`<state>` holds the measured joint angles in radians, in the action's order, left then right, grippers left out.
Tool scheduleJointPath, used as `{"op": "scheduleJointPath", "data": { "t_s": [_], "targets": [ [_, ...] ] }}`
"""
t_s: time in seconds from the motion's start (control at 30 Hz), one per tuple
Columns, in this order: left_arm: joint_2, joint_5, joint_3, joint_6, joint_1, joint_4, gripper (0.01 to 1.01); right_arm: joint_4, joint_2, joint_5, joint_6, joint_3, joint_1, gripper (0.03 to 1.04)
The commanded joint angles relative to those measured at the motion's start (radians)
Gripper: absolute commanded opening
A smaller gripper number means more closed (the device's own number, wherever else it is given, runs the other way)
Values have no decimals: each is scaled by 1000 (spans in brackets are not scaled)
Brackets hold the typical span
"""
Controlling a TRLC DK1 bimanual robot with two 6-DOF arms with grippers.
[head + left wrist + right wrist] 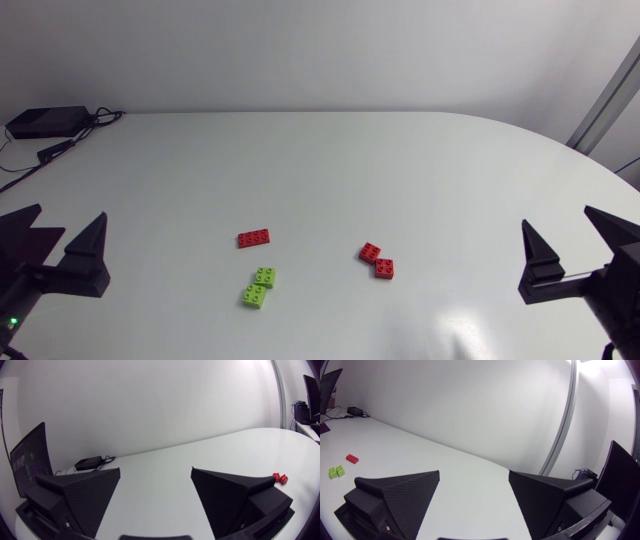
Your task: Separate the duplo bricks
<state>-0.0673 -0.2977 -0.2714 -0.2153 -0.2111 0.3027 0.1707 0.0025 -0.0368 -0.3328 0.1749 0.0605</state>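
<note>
Three groups of duplo bricks lie near the table's middle front. A flat red brick [254,238] lies alone. Just in front of it, two green bricks [259,287] sit joined with an offset. To the right, two small red bricks [377,260] are joined corner to corner. My left gripper [68,215] stands open at the left edge, far from the bricks. My right gripper [557,220] stands open at the right edge. The left gripper [155,470] is empty, with the red pair [280,478] far off to its right. The right gripper [474,472] is empty, with the red brick [353,458] and the green pair [336,472] off to its side.
A black box [45,122] with cables sits at the table's back left corner, also seen ahead of the left gripper as a black box [90,463]. The white table [400,170] has a rounded right end.
</note>
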Motion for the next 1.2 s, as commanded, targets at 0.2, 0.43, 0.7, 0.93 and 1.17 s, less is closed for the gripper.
{"op": "scheduleJointPath", "data": {
  "t_s": [0.2,0.43,0.7,0.93,1.17],
  "targets": [
    [70,-24,115,1,42,-123,989,-112,-9,141,-3,-109,-183,995],
    [75,-24,136,-4,44,-160,989,-166,-10,235,-8,-144,-283,995],
    [81,-24,221,-9,9,-246,989,-209,-10,233,-23,-167,-315,995],
    [81,-3,233,30,4,-244,989,-204,-9,207,-28,-180,-332,995],
    [81,-1,235,180,53,-255,989,-211,-10,202,-94,-180,-332,995]
  ]
}}
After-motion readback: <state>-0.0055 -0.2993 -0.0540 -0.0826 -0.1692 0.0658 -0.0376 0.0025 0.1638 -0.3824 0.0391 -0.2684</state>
